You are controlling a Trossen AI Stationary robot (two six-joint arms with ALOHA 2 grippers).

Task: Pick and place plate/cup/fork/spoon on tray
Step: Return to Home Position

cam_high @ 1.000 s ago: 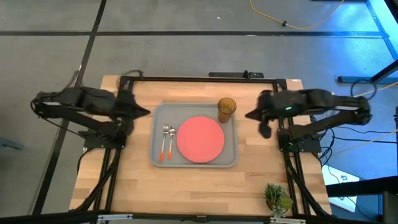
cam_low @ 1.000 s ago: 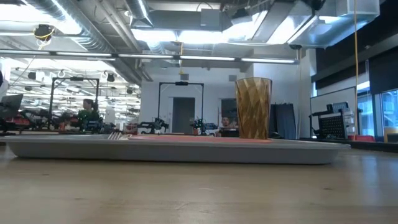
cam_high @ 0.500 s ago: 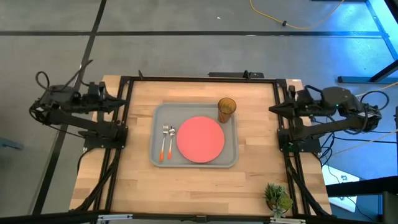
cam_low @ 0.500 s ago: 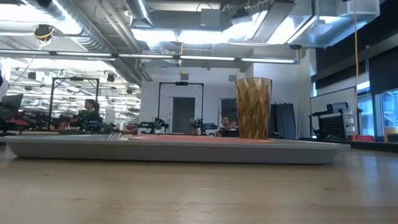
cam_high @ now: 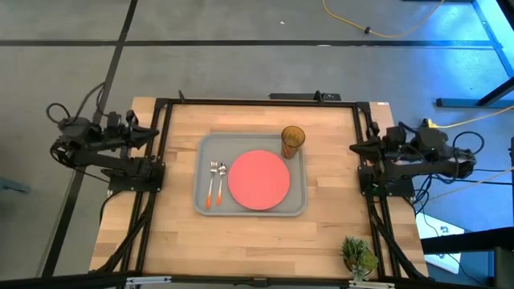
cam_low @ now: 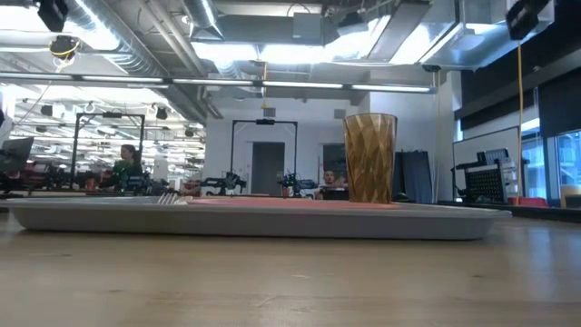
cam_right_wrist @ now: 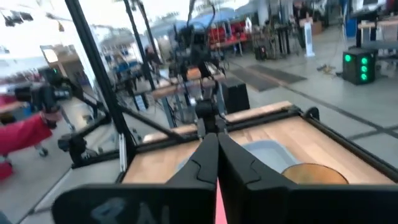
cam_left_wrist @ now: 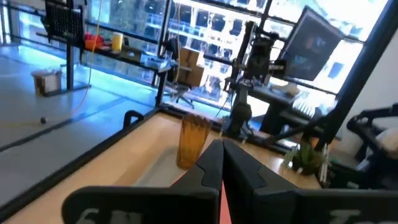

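Plate, cup, fork & spoon sit on tray; L gripper & R gripper both closed, empty, at table edges.

Two matte black jointed robot arms, the left arm and right arm, trail looped black cables, each ending in two dark, angular, tapering fingers.
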